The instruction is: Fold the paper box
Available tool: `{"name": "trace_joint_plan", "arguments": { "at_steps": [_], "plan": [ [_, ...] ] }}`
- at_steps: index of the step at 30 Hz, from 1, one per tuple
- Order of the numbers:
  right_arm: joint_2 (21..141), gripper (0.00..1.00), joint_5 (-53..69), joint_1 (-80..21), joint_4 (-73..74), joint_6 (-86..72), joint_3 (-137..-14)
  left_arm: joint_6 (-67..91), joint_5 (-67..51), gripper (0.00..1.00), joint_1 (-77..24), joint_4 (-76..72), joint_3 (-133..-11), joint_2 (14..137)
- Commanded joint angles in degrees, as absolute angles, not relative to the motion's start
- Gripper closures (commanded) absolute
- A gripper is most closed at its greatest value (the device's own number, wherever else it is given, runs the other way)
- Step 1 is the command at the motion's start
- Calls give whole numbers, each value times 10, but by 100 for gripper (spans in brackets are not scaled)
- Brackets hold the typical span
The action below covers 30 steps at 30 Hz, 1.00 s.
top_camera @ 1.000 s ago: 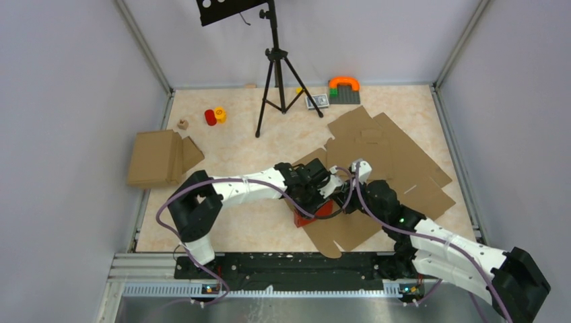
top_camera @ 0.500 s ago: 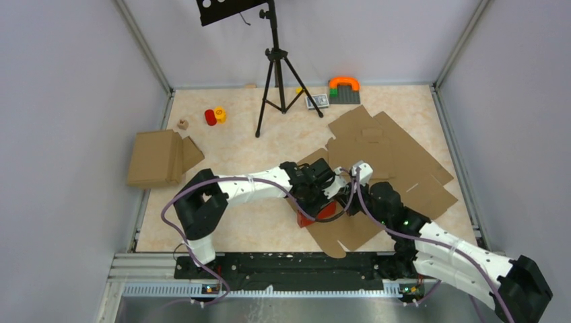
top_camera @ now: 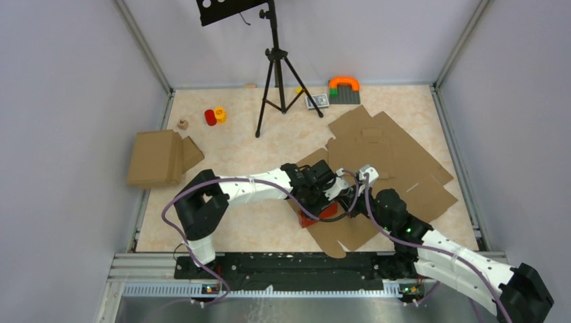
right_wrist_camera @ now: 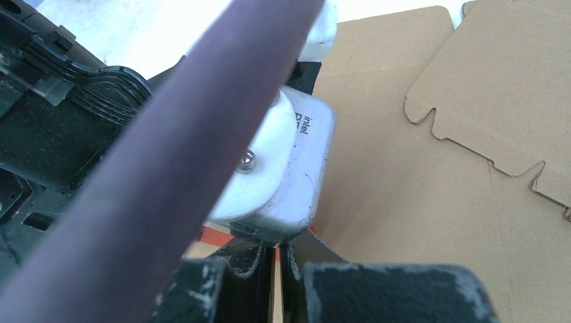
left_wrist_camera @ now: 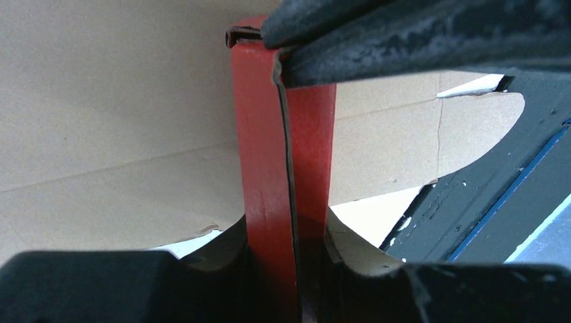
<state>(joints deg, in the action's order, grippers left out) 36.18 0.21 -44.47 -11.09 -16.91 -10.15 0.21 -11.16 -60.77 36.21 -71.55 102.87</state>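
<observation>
Red box [left_wrist_camera: 266, 168], a seam down its narrow face.
Left pincer [left_wrist_camera: 291, 161] pinches it; right pincer's [right_wrist_camera: 279, 286] state cannot be told.

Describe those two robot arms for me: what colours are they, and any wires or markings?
Both the left arm and the right arm have white shells with chunky black joints and bases. A purple cable loops loosely along each. The right arm shows a small green light. The fingers are black and rough-textured, and a silver-white camera housing is printed "intel".
</observation>
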Motion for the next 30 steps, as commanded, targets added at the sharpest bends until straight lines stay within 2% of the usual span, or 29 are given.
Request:
{"name": "trace_joint_plan", "arguments": {
  "at_steps": [1, 30],
  "plan": [
    [355, 100, 47, -457, -256, -212, -144, -25, -135, 83, -623, 333, -717, 1049],
    [352, 100, -39, -458, -216, -297, -168, -33, -137, 85, -625, 359, -727, 1072]
  ]
}}
